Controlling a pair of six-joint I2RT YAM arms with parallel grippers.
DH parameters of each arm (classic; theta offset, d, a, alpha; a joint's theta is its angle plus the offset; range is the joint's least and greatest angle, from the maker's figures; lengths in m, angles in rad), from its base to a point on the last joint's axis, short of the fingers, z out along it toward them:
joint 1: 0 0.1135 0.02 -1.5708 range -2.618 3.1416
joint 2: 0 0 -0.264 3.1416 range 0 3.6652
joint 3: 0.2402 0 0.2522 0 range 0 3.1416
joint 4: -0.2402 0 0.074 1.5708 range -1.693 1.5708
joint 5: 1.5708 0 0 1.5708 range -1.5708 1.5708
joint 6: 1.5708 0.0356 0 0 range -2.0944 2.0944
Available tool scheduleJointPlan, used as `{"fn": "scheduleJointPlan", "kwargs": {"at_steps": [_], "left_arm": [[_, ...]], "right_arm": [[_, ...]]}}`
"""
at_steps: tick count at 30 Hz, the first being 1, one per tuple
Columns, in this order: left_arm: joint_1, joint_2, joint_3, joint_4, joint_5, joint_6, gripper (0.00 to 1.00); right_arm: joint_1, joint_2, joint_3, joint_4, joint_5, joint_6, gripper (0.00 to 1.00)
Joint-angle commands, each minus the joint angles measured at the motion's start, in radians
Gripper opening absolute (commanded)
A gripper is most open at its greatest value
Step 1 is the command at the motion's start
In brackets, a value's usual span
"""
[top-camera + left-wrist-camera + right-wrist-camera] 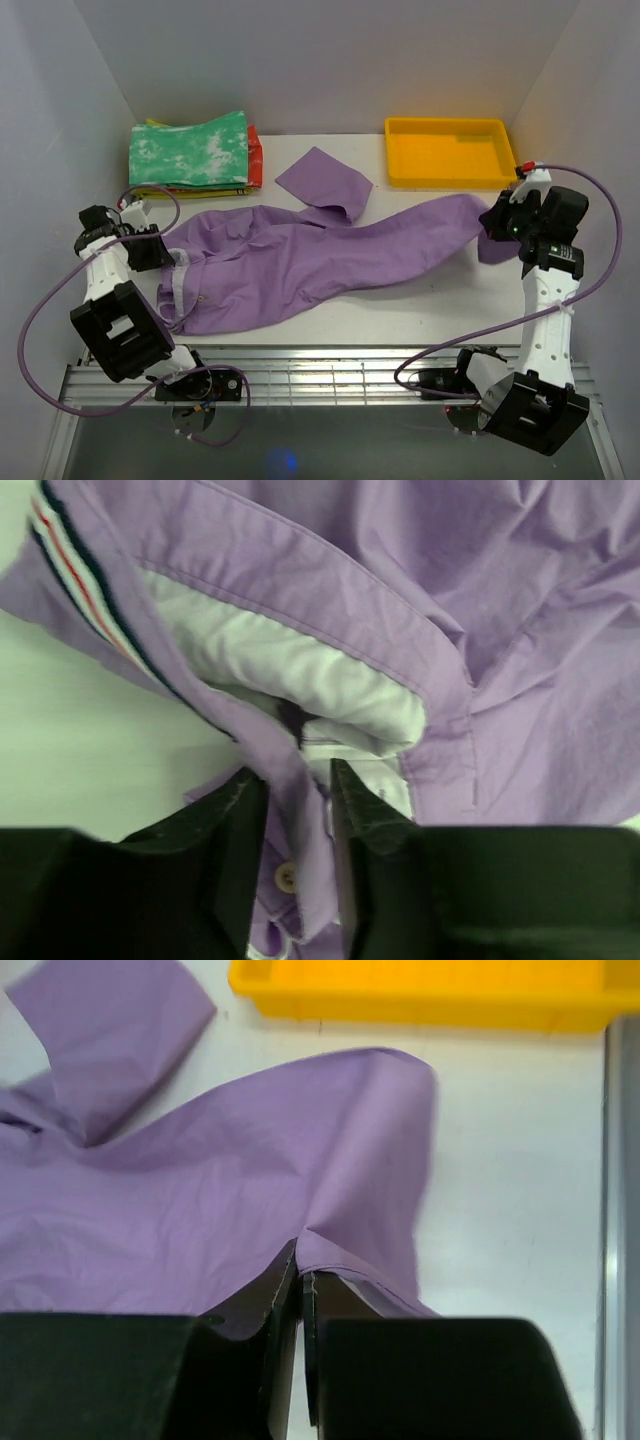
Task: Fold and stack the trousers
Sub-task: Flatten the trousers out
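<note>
Soft, limp trousers [300,265] sprawl across the surface, waist left; they are best taken at the waistband [230,555] and a leg end [400,1160]. The right end effector [301,1295] pinches that leg end. The left end effector [298,810] straddles the waistband, not yet closed.

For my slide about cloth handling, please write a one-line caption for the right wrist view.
Right end effector shut on a leg end of the lilac trousers, yellow tray beyond.

The purple trousers [520,680] fill most of the view. They have a striped band [70,570] at the top left and white lining [290,670] inside the open top. A fold with a small button [287,877] sits between the two black fingers [225,850] of the left gripper [295,785], above the pale table [80,750].
</note>
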Motion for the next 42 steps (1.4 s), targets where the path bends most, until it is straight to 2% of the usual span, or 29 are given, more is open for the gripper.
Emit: {"fn": "scheduleJointPlan", "kwargs": {"at_steps": [1, 4, 5, 6, 7, 8, 9, 10, 11, 12, 13, 15, 17, 20, 23, 28, 29, 32, 33, 35, 36, 38, 39, 41, 42], "left_arm": [[0.012, 0.067, 0.097, 0.041, -0.041, 0.023, 0.39], [0.028, 0.111, 0.152, 0.034, -0.049, 0.042, 0.28], [0.035, 0.130, 0.194, 0.027, -0.032, 0.049, 0.27], [0.045, 0.140, 0.214, 0.025, -0.023, 0.060, 0.30], [0.048, 0.152, 0.237, -0.025, 0.000, 0.075, 0.36], [0.055, 0.175, 0.295, -0.062, 0.087, 0.098, 0.54], [0.074, 0.183, 0.321, -0.109, 0.153, 0.173, 0.63], [0.083, 0.189, 0.349, -0.259, 0.228, 0.248, 0.82], [0.088, 0.193, 0.381, -0.309, 0.273, 0.305, 0.98], [0.097, 0.174, 0.375, -0.344, 0.295, 0.334, 0.98], [0.106, 0.161, 0.366, -0.379, 0.304, 0.421, 0.98], [0.126, 0.122, 0.313, -0.484, 0.294, 0.495, 0.98], [0.127, 0.077, 0.251, -0.525, 0.271, 0.560, 0.98], [0.117, -0.061, 0.104, -0.454, 0.223, 0.527, 0.98], [0.004, -0.161, -0.034, -0.345, 0.087, 0.450, 0.98], [-0.098, -0.277, -0.162, -0.200, -0.117, 0.379, 0.98], [-0.098, -0.290, -0.177, -0.184, -0.150, 0.372, 0.98], [-0.168, -0.311, -0.217, -0.116, -0.254, 0.335, 0.98], [-0.185, -0.307, -0.226, -0.092, -0.333, 0.326, 0.98], [-0.186, -0.284, -0.238, -0.026, -0.398, 0.303, 0.91], [-0.184, -0.255, -0.237, -0.006, -0.439, 0.293, 0.81], [-0.166, -0.232, -0.208, 0.021, -0.431, 0.281, 0.70], [-0.156, -0.212, -0.191, 0.021, -0.394, 0.279, 0.56], [-0.118, -0.178, -0.156, 0.010, -0.359, 0.283, 0.39], [-0.089, -0.135, -0.113, 0.004, -0.334, 0.289, 0.22]], "right_arm": [[-0.007, -0.033, -0.091, -0.247, 0.077, -0.118, 0.08], [-0.010, -0.038, -0.123, -0.285, 0.100, -0.115, 0.08], [-0.009, -0.026, -0.126, -0.287, 0.103, -0.112, 0.08], [-0.010, -0.013, -0.126, -0.290, 0.093, -0.123, 0.09], [-0.010, 0.003, -0.114, -0.302, 0.088, -0.131, 0.14], [-0.010, 0.040, -0.103, -0.311, 0.090, -0.135, 0.22], [-0.009, 0.062, -0.088, -0.324, 0.091, -0.157, 0.46], [-0.009, 0.083, -0.067, -0.368, 0.096, -0.175, 0.57], [-0.009, 0.120, -0.021, -0.389, 0.105, -0.196, 0.67], [-0.009, 0.134, -0.004, -0.405, 0.120, -0.222, 0.81], [-0.012, 0.148, 0.015, -0.414, 0.155, -0.288, 0.86], [-0.029, 0.174, 0.061, -0.437, 0.165, -0.371, 0.94], [-0.035, 0.194, 0.085, -0.437, 0.147, -0.487, 0.98], [-0.033, 0.249, 0.099, -0.448, 0.059, -0.615, 0.98], [-0.009, 0.344, 0.076, -0.417, 0.056, -0.661, 0.95], [0.019, 0.535, 0.047, -0.404, 0.090, -0.668, 0.76], [0.022, 0.559, 0.039, -0.388, 0.091, -0.662, 0.76], [0.040, 0.635, 0.012, -0.330, 0.143, -0.654, 0.67], [0.045, 0.652, 0.009, -0.319, 0.160, -0.658, 0.65], [0.046, 0.683, -0.016, -0.282, 0.217, -0.672, 0.61], [0.045, 0.689, -0.025, -0.273, 0.258, -0.686, 0.59], [0.043, 0.683, -0.062, -0.249, 0.295, -0.720, 0.57], [0.043, 0.677, -0.073, -0.249, 0.317, -0.730, 0.56], [0.043, 0.647, -0.100, -0.258, 0.331, -0.753, 0.54], [0.043, 0.634, -0.129, -0.262, 0.334, -0.761, 0.54]]}}
